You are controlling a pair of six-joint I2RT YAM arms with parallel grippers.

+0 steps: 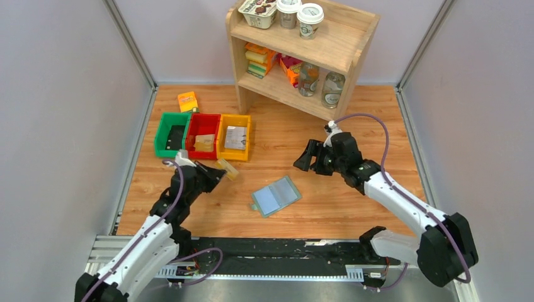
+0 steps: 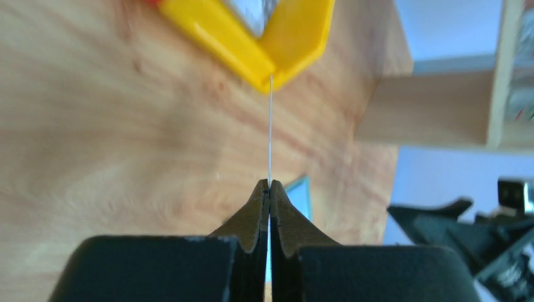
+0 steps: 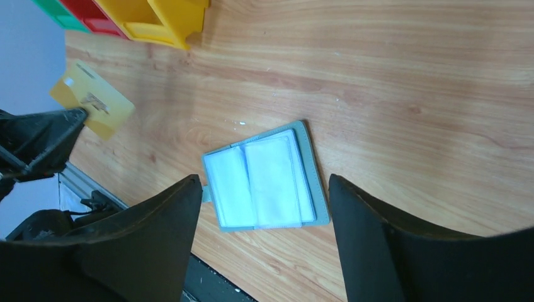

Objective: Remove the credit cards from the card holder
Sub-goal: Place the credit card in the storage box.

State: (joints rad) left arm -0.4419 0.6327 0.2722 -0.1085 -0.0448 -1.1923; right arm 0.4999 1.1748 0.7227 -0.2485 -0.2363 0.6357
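The sage-green card holder lies open on the table, blue-grey pockets up. It also shows in the right wrist view. My left gripper is shut on a yellow credit card, held above the table left of the holder. In the left wrist view the card shows edge-on as a thin line from the closed fingertips. In the right wrist view the card is yellow. My right gripper is open and empty, above and right of the holder; its fingers frame the holder.
Green, red and yellow bins stand at the left, each holding cards. An orange packet lies behind them. A wooden shelf with cups and jars stands at the back.
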